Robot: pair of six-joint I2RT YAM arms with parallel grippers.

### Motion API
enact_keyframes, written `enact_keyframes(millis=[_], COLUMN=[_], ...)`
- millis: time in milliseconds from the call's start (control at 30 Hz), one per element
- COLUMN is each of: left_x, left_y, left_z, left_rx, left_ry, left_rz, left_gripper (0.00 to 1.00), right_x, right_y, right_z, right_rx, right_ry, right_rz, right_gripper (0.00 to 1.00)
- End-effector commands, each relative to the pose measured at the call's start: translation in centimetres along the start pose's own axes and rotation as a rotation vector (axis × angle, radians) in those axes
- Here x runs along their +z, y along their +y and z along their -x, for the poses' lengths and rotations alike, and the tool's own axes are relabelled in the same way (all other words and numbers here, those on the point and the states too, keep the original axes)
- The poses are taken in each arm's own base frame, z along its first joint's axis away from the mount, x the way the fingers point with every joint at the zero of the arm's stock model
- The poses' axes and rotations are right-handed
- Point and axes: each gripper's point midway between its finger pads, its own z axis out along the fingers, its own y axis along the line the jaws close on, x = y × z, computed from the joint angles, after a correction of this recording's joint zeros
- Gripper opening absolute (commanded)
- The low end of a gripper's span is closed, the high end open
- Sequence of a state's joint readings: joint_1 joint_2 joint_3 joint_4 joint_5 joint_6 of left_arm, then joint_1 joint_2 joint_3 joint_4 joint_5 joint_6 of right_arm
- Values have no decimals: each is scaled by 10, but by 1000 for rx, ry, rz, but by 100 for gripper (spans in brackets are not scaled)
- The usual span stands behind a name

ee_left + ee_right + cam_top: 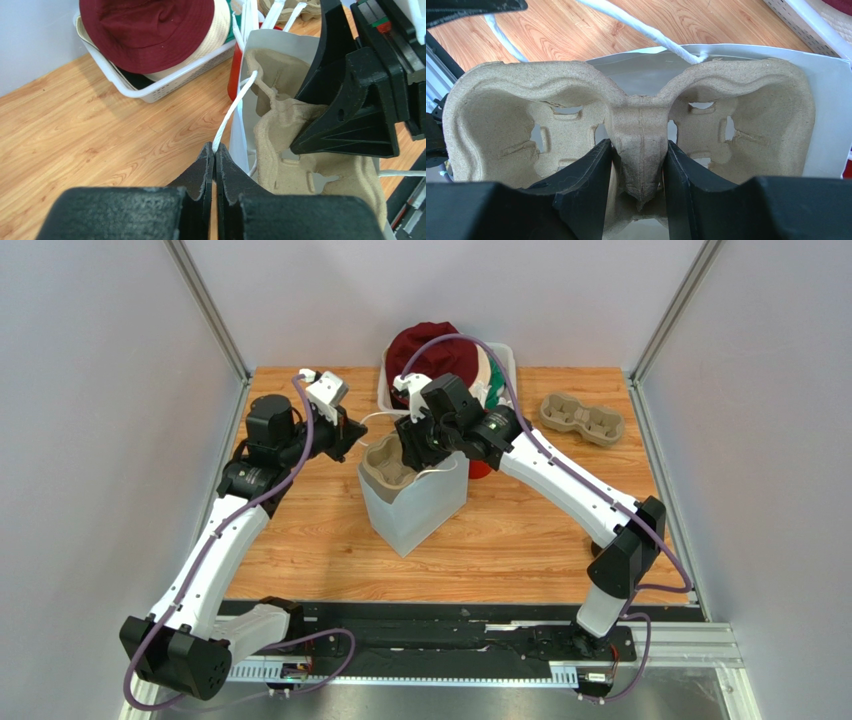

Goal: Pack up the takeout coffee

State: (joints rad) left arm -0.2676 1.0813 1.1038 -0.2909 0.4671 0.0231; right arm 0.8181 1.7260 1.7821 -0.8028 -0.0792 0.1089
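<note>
Leftward, we see the left pincer (214, 156) clenched on the cord handle (235, 107) of the white bag (415, 515). Rightward, the right pincer (639, 152) grasps the cardboard cup tray (551, 100) by its middle ridge, inside the bag, long axis along the bag's mouth. The coffee cup shows in no view.

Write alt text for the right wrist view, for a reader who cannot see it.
The right gripper clamps its black jaws on the centre ridge of a tan pulp cup carrier, which sits in the open top of a white paper bag. The bag's white cord handle crosses above, over the wooden table.
</note>
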Motion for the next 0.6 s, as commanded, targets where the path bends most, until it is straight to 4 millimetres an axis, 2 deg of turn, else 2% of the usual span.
enact_keyframes(millis=[0,233,367,567], left_x=[-4,-3,-4,-8], left_y=[-7,-6,-6,-3], left_z=[8,9,12,17], left_rx=[-26,-31,-32,-23], left_ry=[-26,-28,-34,-37], left_rz=[-18,-14,-9,17], left_gripper=[0,0,0,0], right_x=[-12,-30,-25,-15], right_y=[9,11,7,-2], right_z=[31,36,30,10], right_rx=[18,16,16,-6], right_ry=[-96,-131,-118,-73], right_rz=[17,20,7,-29], right_gripper=[44,44,44,44])
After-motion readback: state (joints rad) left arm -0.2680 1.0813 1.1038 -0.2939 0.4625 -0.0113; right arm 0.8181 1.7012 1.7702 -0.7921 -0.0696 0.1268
